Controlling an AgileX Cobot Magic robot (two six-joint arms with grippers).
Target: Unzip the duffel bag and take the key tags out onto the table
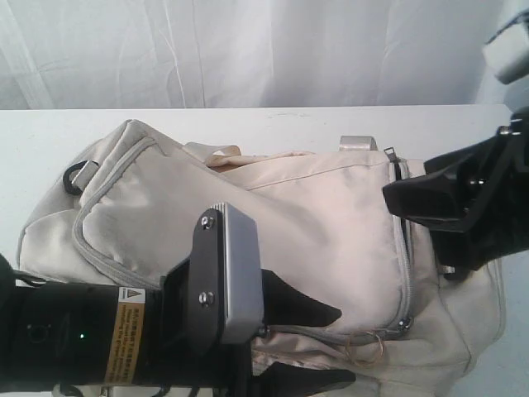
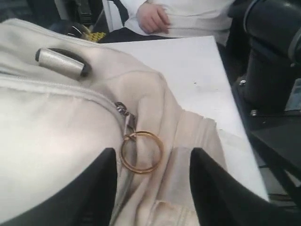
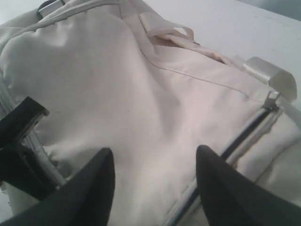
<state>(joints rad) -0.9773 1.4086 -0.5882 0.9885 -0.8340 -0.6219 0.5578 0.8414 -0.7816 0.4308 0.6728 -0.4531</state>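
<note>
The cream duffel bag [image 1: 289, 223] lies on the white table [image 1: 248, 124], and its grey zipper [image 1: 405, 248] runs down the bag's right side. A gold ring [image 2: 141, 171] hangs from the zipper pull [image 2: 123, 111]. My left gripper [image 2: 153, 153] is open just short of that ring [image 1: 368, 347], with nothing between its fingers; in the exterior view this gripper [image 1: 345, 346] sits at the bag's near edge. Over the bag's right end, by the zipper [image 3: 244, 136], my right gripper [image 3: 155, 150] hovers open above the fabric [image 3: 141, 94]. The key tags are out of view.
A silver-grey handle wrap [image 2: 61, 61] rests on the bag's far side, also seen from the right wrist [image 3: 273, 77]. A black strap ring [image 1: 76, 175] sits at the bag's left end. A seated person [image 2: 183, 14] is beyond the table edge.
</note>
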